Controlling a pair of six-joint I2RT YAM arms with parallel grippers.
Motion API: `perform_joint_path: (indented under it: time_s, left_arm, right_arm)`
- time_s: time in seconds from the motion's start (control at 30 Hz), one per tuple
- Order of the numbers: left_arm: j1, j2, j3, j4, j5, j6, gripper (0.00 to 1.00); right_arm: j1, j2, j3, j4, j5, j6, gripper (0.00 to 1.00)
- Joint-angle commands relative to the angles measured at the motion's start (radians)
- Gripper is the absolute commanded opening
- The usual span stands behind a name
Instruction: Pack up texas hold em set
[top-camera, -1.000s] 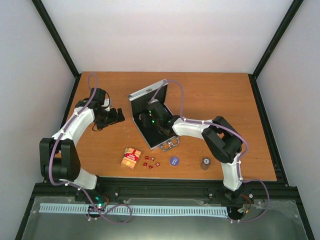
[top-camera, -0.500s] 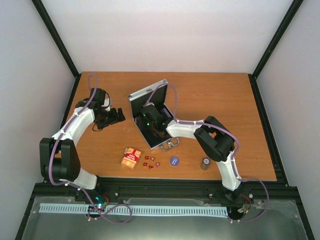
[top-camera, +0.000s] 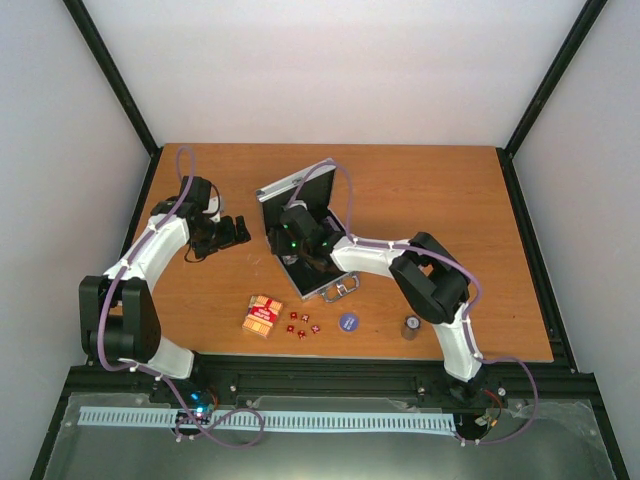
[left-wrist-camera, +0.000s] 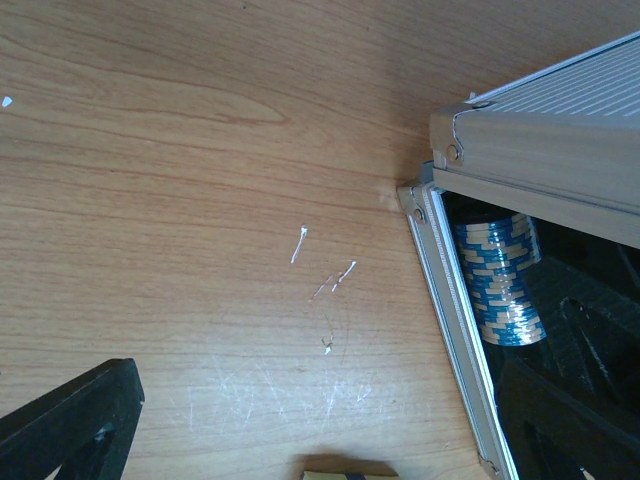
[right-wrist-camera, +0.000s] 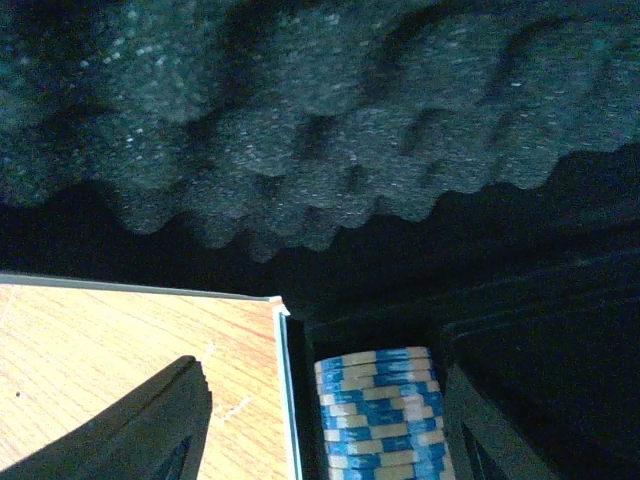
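Observation:
The silver case (top-camera: 297, 183) stands open mid-table, its lid raised and its handle (top-camera: 342, 290) toward me. My right gripper (top-camera: 290, 245) reaches into its back-left corner. In the right wrist view it (right-wrist-camera: 322, 400) is open astride a stack of blue-and-cream chips (right-wrist-camera: 382, 420) lying in the black lining, with gaps at both fingers. My left gripper (top-camera: 238, 231) hovers open over bare wood just left of the case, holding nothing; its view shows the case's rim (left-wrist-camera: 450, 300) and the same chip stack (left-wrist-camera: 500, 280). The red-orange card box (top-camera: 263, 315), red dice (top-camera: 303, 325) and blue disc (top-camera: 348, 321) lie near the front edge.
A small grey-brown chip stack (top-camera: 410, 327) stands upright at the front right, beside the right arm's elbow. Egg-crate foam (right-wrist-camera: 320, 130) lines the raised lid just ahead of the right gripper. White walls with black frame posts enclose the table.
My right gripper has slid left, deeper into the case's back-left corner, and its jaws have widened off the blue chip stack. The left arm has not moved.

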Motion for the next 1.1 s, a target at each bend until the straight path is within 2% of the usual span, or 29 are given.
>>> perform_joint_path:
  time_s: [0.0,0.27,0.4,0.57,0.67,0.8,1.07]
  left_arm:
    - [-0.006,-0.017,0.018,-0.004,0.003,-0.011,1.00]
    - [-0.005,-0.010,0.029,-0.018,0.001,-0.010,1.00]
    - [-0.005,-0.005,0.048,-0.024,-0.002,-0.012,1.00]
    - [-0.005,0.004,0.054,-0.025,0.009,-0.015,1.00]
    - [-0.005,0.004,0.043,-0.021,0.008,-0.018,1.00]
    - [-0.005,0.005,0.030,-0.012,0.016,-0.019,1.00]
    - [-0.005,0.013,0.036,-0.006,0.021,-0.020,1.00]
  right_arm:
    - [0.010,-0.077,0.010,-0.062,0.068,-0.025,0.68]
    - [0.009,-0.266,-0.031,-0.479,0.207,-0.058,0.77]
    - [0.008,-0.332,-0.059,-0.830,0.275,-0.017,0.80]
    - [0.001,-0.477,-0.224,-1.078,0.223,0.080,0.80]
    - [-0.022,-0.563,-0.329,-1.168,0.175,0.143,0.81]
    - [-0.059,-0.661,-0.440,-1.198,0.119,0.186,0.81]
    - [-0.130,-0.704,-0.541,-1.192,0.066,0.182,0.84]
